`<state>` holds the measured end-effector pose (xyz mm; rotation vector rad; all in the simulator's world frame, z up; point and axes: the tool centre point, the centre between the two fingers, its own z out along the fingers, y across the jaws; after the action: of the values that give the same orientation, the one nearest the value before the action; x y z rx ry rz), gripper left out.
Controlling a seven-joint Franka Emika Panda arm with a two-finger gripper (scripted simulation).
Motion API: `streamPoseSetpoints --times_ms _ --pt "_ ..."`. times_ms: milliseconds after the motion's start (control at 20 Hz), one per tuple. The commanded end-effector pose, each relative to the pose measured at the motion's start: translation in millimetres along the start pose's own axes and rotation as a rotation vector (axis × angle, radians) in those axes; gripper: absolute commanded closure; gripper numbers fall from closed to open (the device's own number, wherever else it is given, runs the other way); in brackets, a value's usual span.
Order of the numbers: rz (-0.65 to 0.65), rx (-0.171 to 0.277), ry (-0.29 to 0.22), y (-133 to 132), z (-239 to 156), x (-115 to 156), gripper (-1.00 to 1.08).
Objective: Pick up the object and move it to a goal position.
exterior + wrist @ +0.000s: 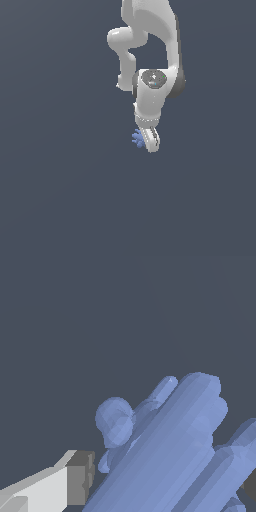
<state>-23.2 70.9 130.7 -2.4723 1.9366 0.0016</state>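
Grip security is what we are watching now: our gripper [150,144] is closing around the periwinkle object [137,138], which is jutting out toward the exterior view's left. One finger pad [80,478] is sitting just beside it, so we are judging slow, steady travel safest.

My arm [150,95] is glossy white with dark grey joints, my gripper [151,142] white with grey finger pads [82,476], the object [170,456] plain periwinkle blue, and the ground [60,175] flat slate grey.
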Motion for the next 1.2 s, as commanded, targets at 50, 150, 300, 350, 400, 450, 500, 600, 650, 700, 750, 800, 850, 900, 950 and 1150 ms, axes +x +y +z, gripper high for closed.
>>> streamPoseSetpoints --times_ms 50,150,300,350,400,450,500,600,650,700,750,800,850,900,950,1150 --pt "0.0 0.001 0.0 10 -31 -24 1.08" --pt "0.0 0.001 0.0 16 -49 -39 1.08" --pt "0.0 0.0 0.001 25 -77 -61 1.08" --pt "0.0 0.0 0.002 28 -87 -69 1.08" --pt "0.0 0.001 0.002 31 -96 -76 1.08" --pt "0.0 0.001 0.003 34 -106 -83 1.08" --pt "0.0 0.001 0.003 37 -115 -90 1.08" --pt "0.0 0.001 0.004 42 -132 -104 1.08" --pt "0.0 0.001 0.004 45 -141 -111 1.08" --pt "0.0 0.001 0.005 47 -149 -117 1.08" --pt "0.0 0.001 0.005 49 -157 -123 1.08" --pt "0.0 0.001 0.005 51 -164 -129 1.08" --pt "0.0 0.001 0.005 53 -171 -135 1.08" --pt "0.0 0.001 0.005 55 -178 -140 1.08" --pt "0.0 0.001 0.005 57 -184 -145 1.08" --pt "0.0 0.0 0.004 61 -204 -161 1.08"
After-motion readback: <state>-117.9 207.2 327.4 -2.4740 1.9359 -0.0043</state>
